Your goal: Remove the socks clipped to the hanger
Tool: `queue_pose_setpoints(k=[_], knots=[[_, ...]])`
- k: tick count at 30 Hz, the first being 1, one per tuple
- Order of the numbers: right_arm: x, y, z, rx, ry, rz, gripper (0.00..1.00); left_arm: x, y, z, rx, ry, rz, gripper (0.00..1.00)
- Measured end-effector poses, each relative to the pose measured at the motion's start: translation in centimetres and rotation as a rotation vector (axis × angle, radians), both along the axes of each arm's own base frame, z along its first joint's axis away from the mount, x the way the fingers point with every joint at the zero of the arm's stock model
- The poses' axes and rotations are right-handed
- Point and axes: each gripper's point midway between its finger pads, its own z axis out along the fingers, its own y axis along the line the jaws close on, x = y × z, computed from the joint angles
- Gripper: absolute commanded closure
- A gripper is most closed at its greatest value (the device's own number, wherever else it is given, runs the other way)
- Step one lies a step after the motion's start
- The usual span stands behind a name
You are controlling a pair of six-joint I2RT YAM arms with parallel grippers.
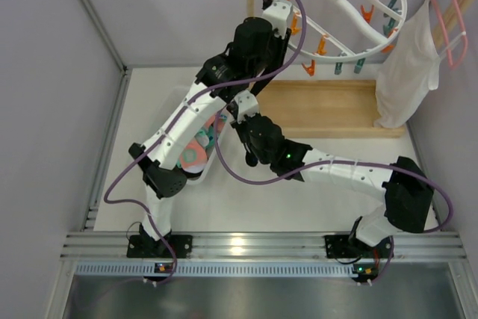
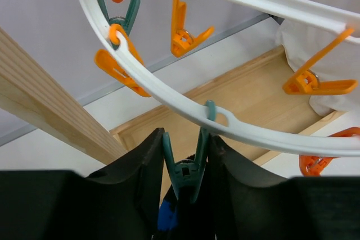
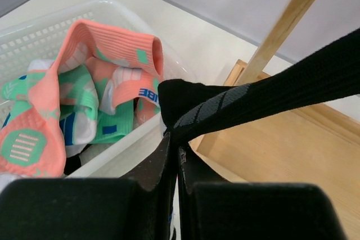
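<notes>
"Left wrist view: the left gripper (image 2: pixel 187 139) has its jaws half-closed, pads touching both handles of the teal clip (image 2: pixel 185 173) under the smooth white hanger (image 2: pixel 169 98)."

"Below, the right gripper (image 3: pixel 175 151), jaws fully shut, pinches one end of the black sock (image 3: pixel 270 94). The soft knit runs lengthwise up-right towards that clip. The coral socks (image 3: pixel 84 54) are already in the basket (image 3: pixel 112 158)."

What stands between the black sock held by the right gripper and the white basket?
Nothing visible: the right gripper pinches the black sock just beside the open white basket. The sock's far end leaves view; it may hang from the teal clip inside the left gripper.
</notes>
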Motion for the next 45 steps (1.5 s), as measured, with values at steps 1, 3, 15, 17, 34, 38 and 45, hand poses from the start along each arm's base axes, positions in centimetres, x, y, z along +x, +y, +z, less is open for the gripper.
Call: queue_pose_setpoints(k=[1,3,15,17,34,38,45], knots=[[0.0,0.0,0.0,-0.001,0.000,0.002,1.00,0.0,-0.1,0.0,-0.002,-0.002,-0.003,0.71],[-0.1,0.2,-0.1,-0.002,0.005,0.012,1.00,0.1,-0.3,0.3,-0.010,-0.010,-0.006,0.75],[-4.6,-2.1,-3.0,0.050,0.093,0.153,1.00,0.0,-0.1,-0.2,-0.027,0.007,0.012,0.21],[-5.6,-2.6,-2.3,0.095,0.096,0.182,1.00,-0.3,0.5,-0.8,-0.022,0.026,0.032,0.03],[-5.9,-1.1,3.8,0.291,0.107,0.364,1.00,-12.2,24.9,1.6,-0.149,-0.064,0.672,0.01],[-4.6,2.9,6.6,0.329,0.101,0.447,1.00,-15.4,29.8,2.7,-0.212,-0.117,0.783,0.01],[-0.9,12.1,9.7,0.443,0.091,0.582,1.00,-18.4,34.0,2.3,-0.226,-0.143,0.859,0.01]])
